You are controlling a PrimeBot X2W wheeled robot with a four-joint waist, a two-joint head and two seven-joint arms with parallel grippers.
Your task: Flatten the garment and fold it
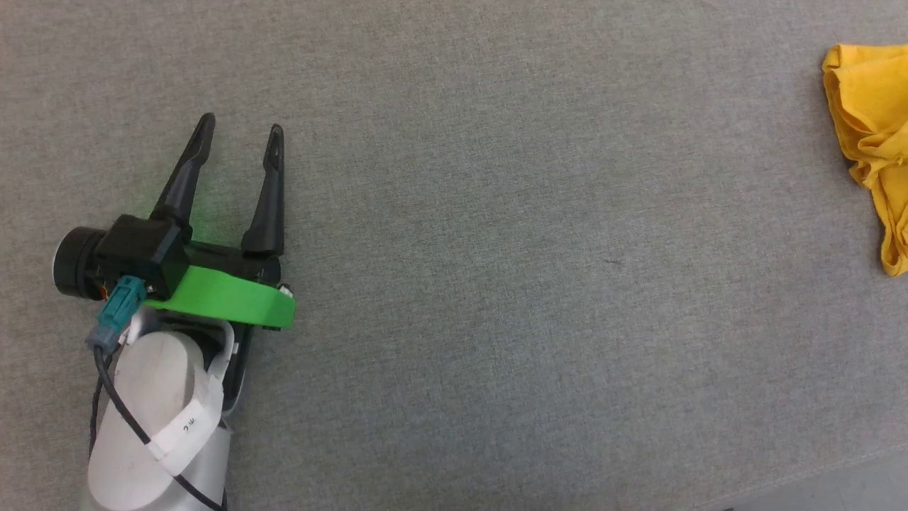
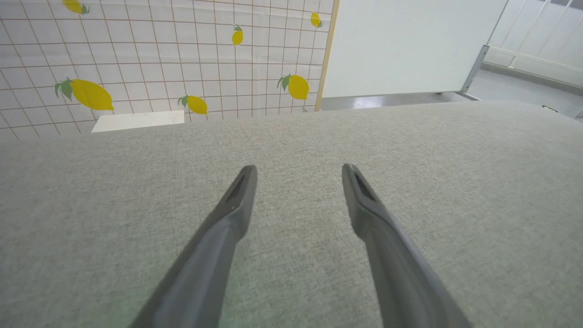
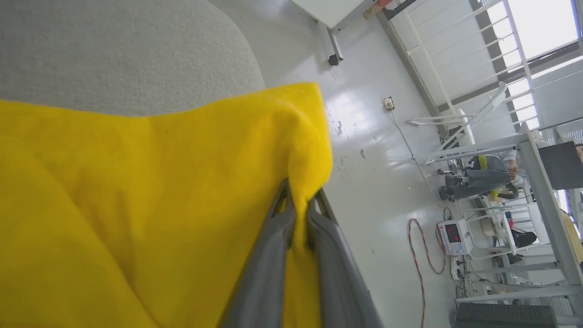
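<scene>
The left gripper (image 1: 241,126) has long black tapered fingers (image 1: 267,206) on a bright green bracket (image 1: 234,298). A teal plug (image 1: 117,312) and black cable (image 1: 112,397) join its pale, white-banded forearm (image 1: 152,380).

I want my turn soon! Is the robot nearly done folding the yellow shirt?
Not nearly. Nothing looks done: the garment is crumpled, not spread flat. In hand: the right gripper pinches a fold of it. The left gripper is open and empty. Flattening and folding are left.

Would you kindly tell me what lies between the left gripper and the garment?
In the head view, the stretch between the open left gripper and the garment is bare grey cloth surface.
</scene>
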